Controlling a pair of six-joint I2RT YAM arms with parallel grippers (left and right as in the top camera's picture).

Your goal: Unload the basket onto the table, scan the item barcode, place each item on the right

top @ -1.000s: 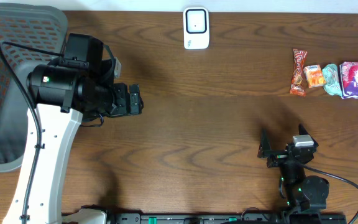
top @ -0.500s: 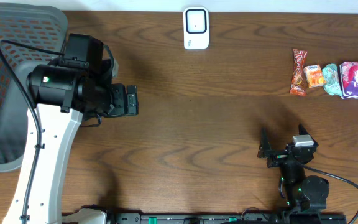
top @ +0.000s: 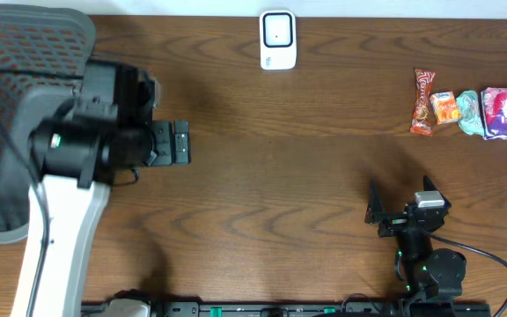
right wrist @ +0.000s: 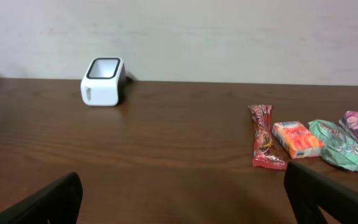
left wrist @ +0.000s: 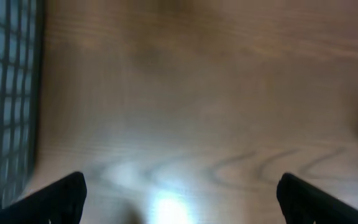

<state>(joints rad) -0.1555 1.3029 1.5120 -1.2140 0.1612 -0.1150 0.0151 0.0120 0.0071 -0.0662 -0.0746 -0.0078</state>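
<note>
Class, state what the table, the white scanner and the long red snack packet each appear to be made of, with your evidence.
Table: wood or wood-look laminate, semi-gloss; dark grain, soft glare.
White scanner: likely moulded plastic, smooth, rounded corners.
Long red snack packet: probably plastic film; printed, shiny, sealed ends.

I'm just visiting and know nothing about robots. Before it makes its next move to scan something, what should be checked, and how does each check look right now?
1. Left gripper open and empty: ok.
2. Right gripper open and empty: ok.
3. Scanner standing free, nothing on or in front of it: ok.
4. Snacks lying in a row, uncovered: ok.
5. Barcode visible on any snack: cannot tell.
6. A snack held, ready to scan: not ok, none is held.
</note>
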